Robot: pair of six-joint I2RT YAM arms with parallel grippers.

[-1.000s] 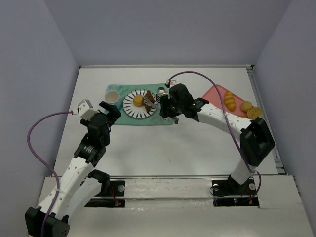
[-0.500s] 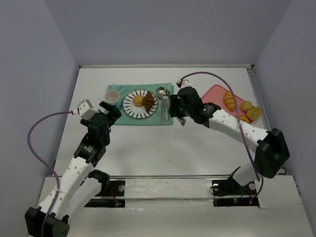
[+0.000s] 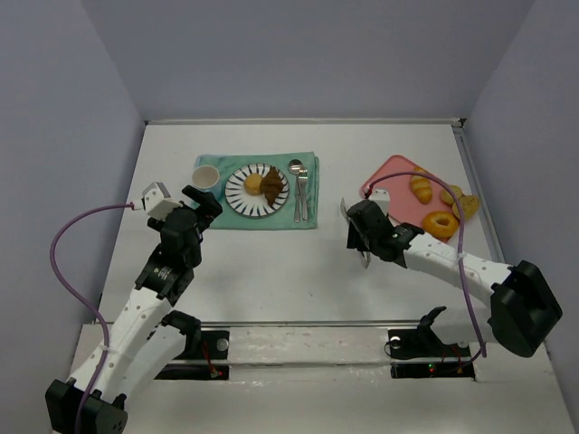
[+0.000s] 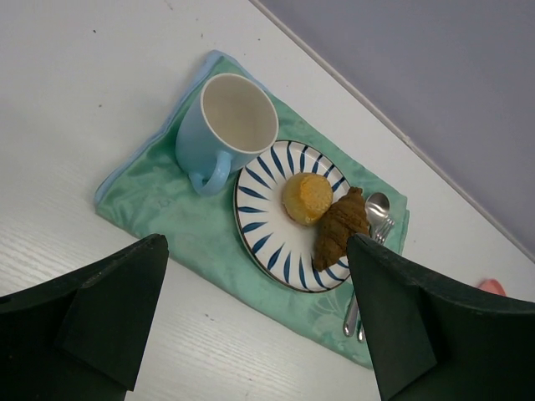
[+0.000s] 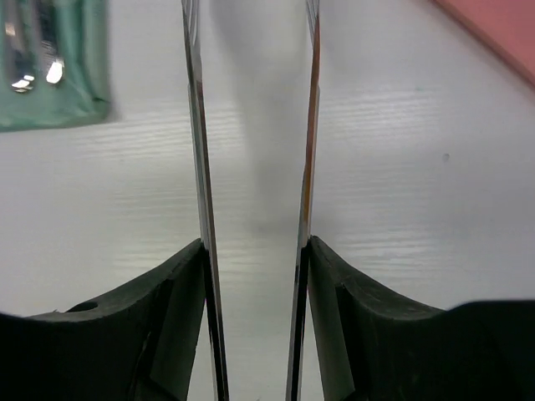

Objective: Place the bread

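Right wrist view shows the right claw (image 5: 251, 125) with its two fingers a modest gap apart and two long thin strips between them, only bare table (image 5: 401, 209) beneath. A corner of the green cloth (image 5: 50, 92) lies to its left and an edge of the pink tray (image 5: 501, 33) to its right, so the claw hangs between the two and touches neither.

Out on the far left, the plate (image 3: 258, 190) sits on the cloth and carries a croissant (image 3: 273, 183) beside a round bun (image 3: 254, 183), the two just touching or nearly so. A mug (image 3: 206, 176) stands left of the plate and cutlery (image 3: 298, 188) right of it. More bread (image 3: 421, 187) lies on the tray. The left claw (image 4: 259, 334) is spread wide and empty, held near the cloth's near left side.

The croissant looks delivered, so I judge this the retreat after the placing. If another piece is wanted, the next move calls for a swing right and far to the tray with the fingers spread wider.

A second ago the right claw was over the plate's right rim. Half a second ago it had backed to the cloth's right edge, and now it is well clear. The left arm has not moved.
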